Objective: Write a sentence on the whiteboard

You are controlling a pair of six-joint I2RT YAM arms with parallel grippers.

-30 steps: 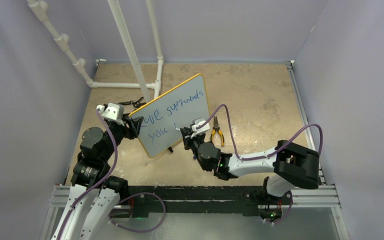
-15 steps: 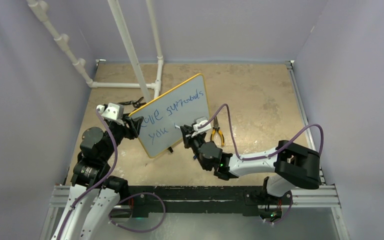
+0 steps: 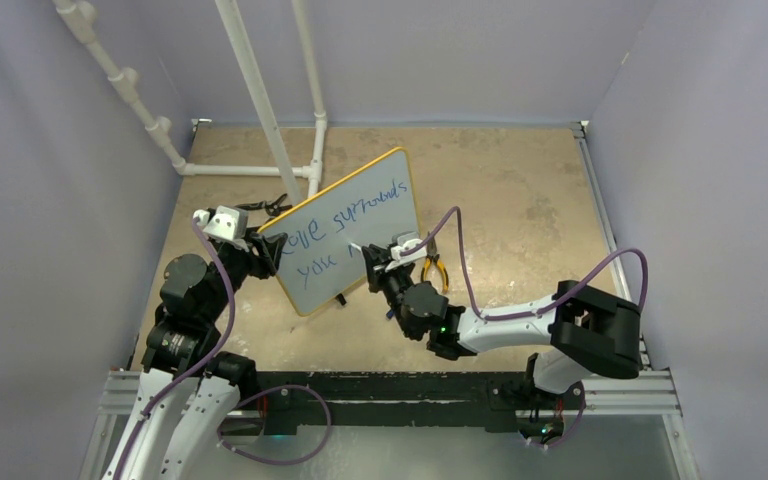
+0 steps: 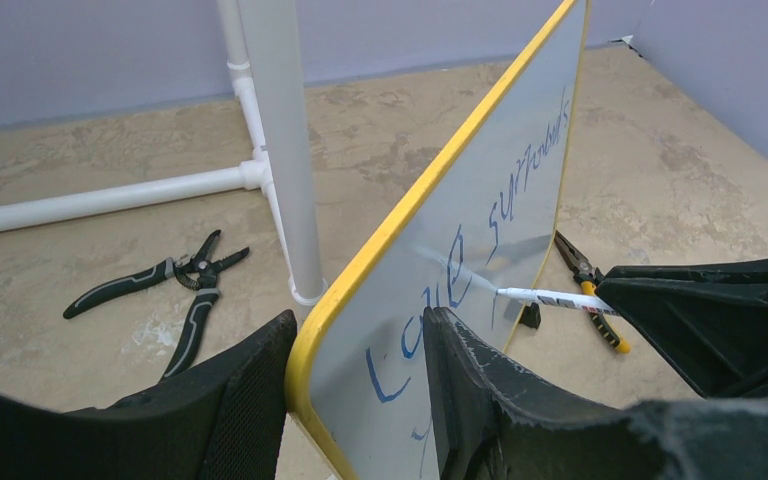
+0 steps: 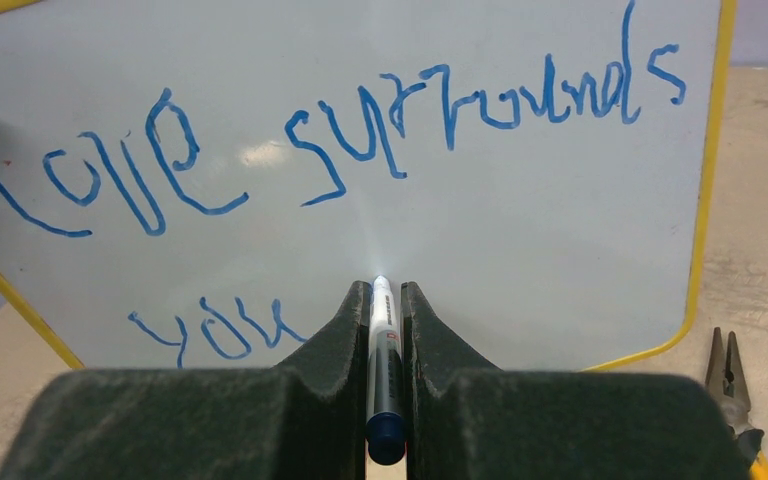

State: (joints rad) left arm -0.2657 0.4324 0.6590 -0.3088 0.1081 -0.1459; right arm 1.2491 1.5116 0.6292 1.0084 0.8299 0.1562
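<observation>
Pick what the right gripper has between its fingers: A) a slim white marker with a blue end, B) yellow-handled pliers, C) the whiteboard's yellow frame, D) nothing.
A: in the right wrist view the right gripper is shut on the slim white marker with a blue end, its tip pointing at the yellow-framed whiteboard.

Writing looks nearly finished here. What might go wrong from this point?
1. The left gripper clamps the whiteboard by one yellow-framed edge only, so pressure from the marker may pivot it or make it slip.
2. The right gripper holds the marker tip close beside "you" in the sentence. A stray stroke might smudge it.
3. Yellow-handled pliers lie right beside the right wrist, and a low sweep may knock them.
</observation>
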